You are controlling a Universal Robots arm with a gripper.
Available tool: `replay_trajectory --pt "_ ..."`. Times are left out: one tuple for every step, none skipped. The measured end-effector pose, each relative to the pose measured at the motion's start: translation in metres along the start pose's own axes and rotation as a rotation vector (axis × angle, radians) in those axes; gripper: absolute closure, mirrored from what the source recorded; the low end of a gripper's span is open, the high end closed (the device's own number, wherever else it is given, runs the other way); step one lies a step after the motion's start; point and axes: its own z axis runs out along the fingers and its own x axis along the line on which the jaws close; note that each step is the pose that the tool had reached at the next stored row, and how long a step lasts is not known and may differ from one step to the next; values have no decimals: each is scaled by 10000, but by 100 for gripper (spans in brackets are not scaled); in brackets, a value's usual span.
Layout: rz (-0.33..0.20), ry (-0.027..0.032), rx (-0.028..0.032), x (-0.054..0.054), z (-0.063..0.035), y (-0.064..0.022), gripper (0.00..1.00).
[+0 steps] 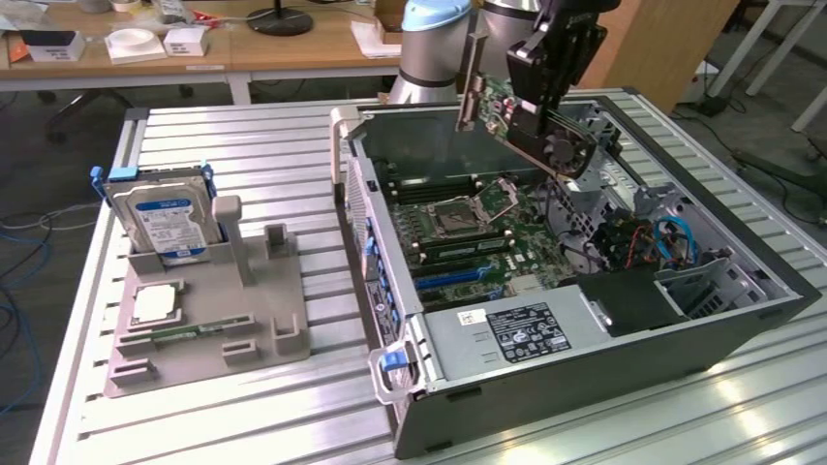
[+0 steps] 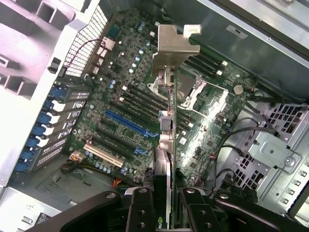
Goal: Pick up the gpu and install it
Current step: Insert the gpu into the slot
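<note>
Above the case [image 1: 582, 378] motherboard [image 1: 472, 237]: gpu [image 1: 510, 116], tilted, clear of the board, bracket [image 2: 174, 46] end-on; gripper [image 1: 540, 92] jaws pinching its edge.

surface: slatted aluminium table [image 1: 259, 165] | on it: open computer case [image 1: 582, 378] | grey parts holder [image 1: 246, 291]

Gripper [image 2: 165, 211]: two black fingers [image 2: 141, 210] clamped on either face of the gpu [image 2: 166, 130]. Card seen edge-on, hanging over the motherboard [image 2: 120, 92] inside the open case. Silver bracket [image 2: 176, 46] sits at the card's far end, away from the gripper. Under the card runs a long blue slot [image 2: 126, 123], with a cream slot [image 2: 103, 154] beside it. CPU socket [image 2: 193, 94] lies just beside the card's edge, with a coin cell [image 2: 237, 89] near it. Blue latches [image 2: 41, 118] line one case wall.
</note>
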Motion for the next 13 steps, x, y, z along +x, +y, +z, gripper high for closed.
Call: replay_trajectory --pt "-52 -3 0 0 0 0 74" --pt "-106 -6 -1 0 0 0 74" --pt "-163 -9 -1 0 0 0 74" --pt "-215 -11 -1 0 0 0 74" --pt "-269 -14 -1 0 0 0 74" --pt "-324 -17 -2 0 0 0 74" --pt "-377 -21 -3 0 0 0 74" --pt "-433 -23 -3 0 0 -1 74" --pt "-489 -26 -3 0 0 -1 74" --pt "-544 -29 -3 0 0 -1 74" --pt "-602 -32 -4 0 0 -1 74" --pt "-656 -35 -4 1 0 -1 74" --pt "-710 -38 -4 1 0 -1 74"
